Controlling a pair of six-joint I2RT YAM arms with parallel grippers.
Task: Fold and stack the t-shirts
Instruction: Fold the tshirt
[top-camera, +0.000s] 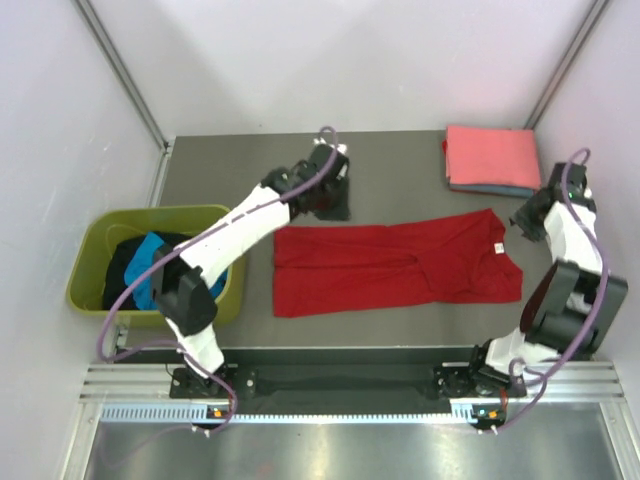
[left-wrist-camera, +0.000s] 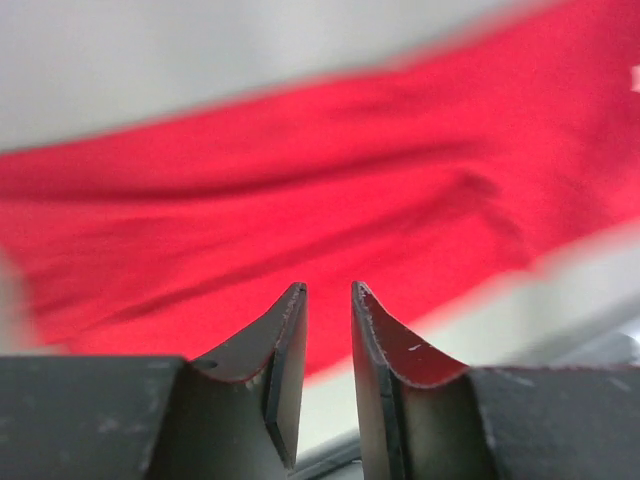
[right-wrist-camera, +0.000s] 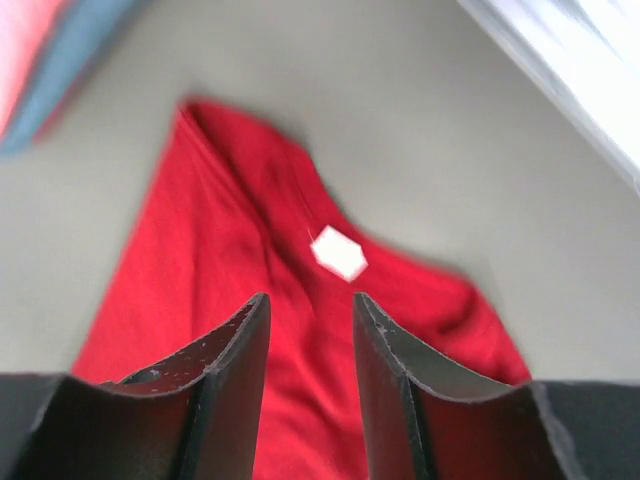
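Observation:
A bright red t-shirt (top-camera: 390, 265) lies flat across the middle of the table, folded lengthwise, its white neck label (top-camera: 496, 249) at the right end. My left gripper (top-camera: 338, 208) hovers over the shirt's far left edge. In the left wrist view this gripper (left-wrist-camera: 328, 287) is open, with only the red cloth (left-wrist-camera: 300, 180) seen below the gap. My right gripper (top-camera: 527, 222) hangs just off the shirt's right end. Its wrist view shows it (right-wrist-camera: 310, 297) open and empty above the collar, near the label (right-wrist-camera: 338, 252). A folded salmon-pink t-shirt (top-camera: 492, 155) rests on a folded blue one (top-camera: 495, 189).
An olive-green tub (top-camera: 90, 262) stands off the table's left side, holding a turquoise shirt (top-camera: 150, 262) and a black one (top-camera: 122, 262). The folded stack sits at the back right corner. Metal rails (top-camera: 340, 385) run along the near edge.

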